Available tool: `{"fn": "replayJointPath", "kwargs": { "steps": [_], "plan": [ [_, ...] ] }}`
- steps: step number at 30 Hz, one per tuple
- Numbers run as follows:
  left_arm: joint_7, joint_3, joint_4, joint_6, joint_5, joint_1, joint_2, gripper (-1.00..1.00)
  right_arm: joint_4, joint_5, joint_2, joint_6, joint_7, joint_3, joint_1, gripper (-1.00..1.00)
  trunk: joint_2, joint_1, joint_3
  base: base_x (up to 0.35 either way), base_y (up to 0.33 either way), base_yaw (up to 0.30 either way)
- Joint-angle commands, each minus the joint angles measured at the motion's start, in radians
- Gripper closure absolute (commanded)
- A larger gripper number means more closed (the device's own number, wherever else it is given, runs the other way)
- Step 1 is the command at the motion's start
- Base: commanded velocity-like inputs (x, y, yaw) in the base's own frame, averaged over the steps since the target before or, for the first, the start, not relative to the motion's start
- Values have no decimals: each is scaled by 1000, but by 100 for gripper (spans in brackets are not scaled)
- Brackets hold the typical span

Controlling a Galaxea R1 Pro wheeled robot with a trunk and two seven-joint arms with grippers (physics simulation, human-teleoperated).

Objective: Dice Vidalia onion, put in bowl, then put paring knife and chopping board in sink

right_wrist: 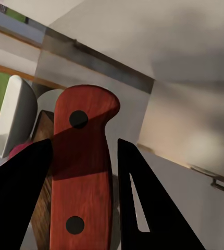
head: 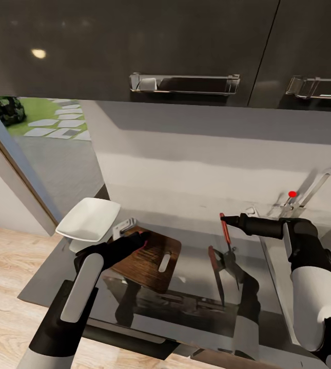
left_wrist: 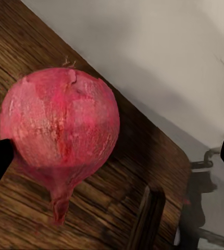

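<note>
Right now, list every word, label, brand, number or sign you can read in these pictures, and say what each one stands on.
None can be read.
The paring knife handle shows two dark rivets, no lettering.
The chopping board, the bowl, the Vidalia onion and the upper cabinet doors are plain.
The red dot on the tap is a knob, not a sign.

The kitchen was lit softly and evenly, with daylight at the window [head: 42,123] and one small bright spot of glare on the dark upper cabinet [head: 38,53]. The glossy countertop [head: 196,277] mirrored the arms like a dark reflection. Both wrist pictures were soft and slightly blurred, and the knife handle [right_wrist: 83,172] carried a shadow.
</note>
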Motion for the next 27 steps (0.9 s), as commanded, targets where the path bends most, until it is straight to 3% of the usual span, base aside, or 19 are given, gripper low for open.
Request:
{"fn": "replayJointPath", "kwargs": {
  "steps": [1,7,23,25,27],
  "plan": [
    [2,0,-1,4,11,-1,0,-100,0,10,1,6,10,-3,0,100,-2,1,-2,0,0,0],
    [-36,0,-1,12,12,-2,1,-100,0,10,2,6,11,-2,1,100,-2,1,-2,0,0,0],
    [-42,8,-1,14,19,-3,-5,-100,0,11,7,6,7,-1,1,100,-2,1,-2,-130,0,0],
    [-40,5,-1,10,19,-25,-20,-100,0,10,8,6,7,-1,1,100,-2,1,-2,-7,0,0],
    [-23,8,-1,9,18,-82,-29,-100,0,10,8,6,9,-1,1,100,-2,1,-2,-3,0,0]
  ]
}}
